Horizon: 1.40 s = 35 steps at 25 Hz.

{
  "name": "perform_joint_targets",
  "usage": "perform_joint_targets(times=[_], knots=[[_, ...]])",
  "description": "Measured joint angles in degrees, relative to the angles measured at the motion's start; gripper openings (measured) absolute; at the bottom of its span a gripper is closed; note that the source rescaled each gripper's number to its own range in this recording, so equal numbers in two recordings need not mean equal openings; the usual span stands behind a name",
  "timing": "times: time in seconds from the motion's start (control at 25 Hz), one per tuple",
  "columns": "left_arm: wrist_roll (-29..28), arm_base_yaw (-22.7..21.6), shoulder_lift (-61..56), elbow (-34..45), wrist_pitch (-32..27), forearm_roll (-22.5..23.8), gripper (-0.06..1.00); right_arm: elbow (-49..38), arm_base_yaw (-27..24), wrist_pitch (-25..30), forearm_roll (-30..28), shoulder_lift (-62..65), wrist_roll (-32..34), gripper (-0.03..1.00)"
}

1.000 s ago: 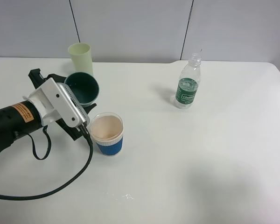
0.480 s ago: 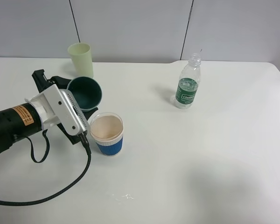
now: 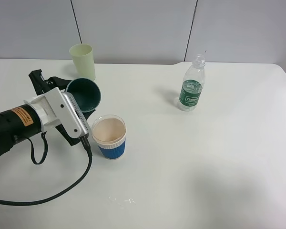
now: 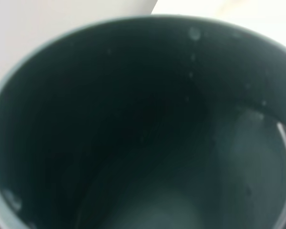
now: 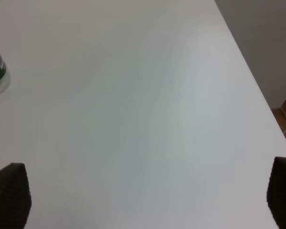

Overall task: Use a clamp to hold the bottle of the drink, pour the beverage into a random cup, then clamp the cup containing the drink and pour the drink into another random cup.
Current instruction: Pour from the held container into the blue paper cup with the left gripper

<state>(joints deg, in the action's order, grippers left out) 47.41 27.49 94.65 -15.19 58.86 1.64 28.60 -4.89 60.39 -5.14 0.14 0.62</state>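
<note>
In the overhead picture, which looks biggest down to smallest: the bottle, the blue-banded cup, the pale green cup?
Joint largest: the bottle and the blue-banded cup; the bottle is taller, the cup wider and nearer the camera.
Smallest: the pale green cup, though farthest back.

Rear cup [image 3: 82, 59]: far left on table [image 3: 205, 157].
Middle cup [image 3: 84, 94]: just before it.
Front cup [image 3: 109, 137]: before both.
Bottle [image 3: 192, 86]: well right.
</note>
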Motion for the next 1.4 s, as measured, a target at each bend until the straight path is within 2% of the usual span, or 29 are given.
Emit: perform_joint_targets(times=[0.32,0.48,0.64,1.0,1.4], knots=[[2.0,0.13,-0.11,0.0,-0.65,-0.33,0.02,0.0,0.0,0.0,0.0,0.0,0.0,1.0],[3.16,3.35,-1.48,-0.81,-4.98,-4.77,0.02,0.0,0.0,0.0,0.0,0.0,0.0,1.0],[6.9,5.66,-1.98,-1.16,-6.13,-7.58,0.02,0.0,0.0,0.0,0.0,0.0,0.0,1.0],[8.17,5.84,-1.98,-1.16,-6.97,-8.77,0.02,0.0,0.0,0.0,0.0,0.0,0.0,1.0],[12.28,5.84,-1.98,-1.16,-6.45,-9.29,0.02,0.0,0.0,0.0,0.0,0.0,0.0,1.0]])
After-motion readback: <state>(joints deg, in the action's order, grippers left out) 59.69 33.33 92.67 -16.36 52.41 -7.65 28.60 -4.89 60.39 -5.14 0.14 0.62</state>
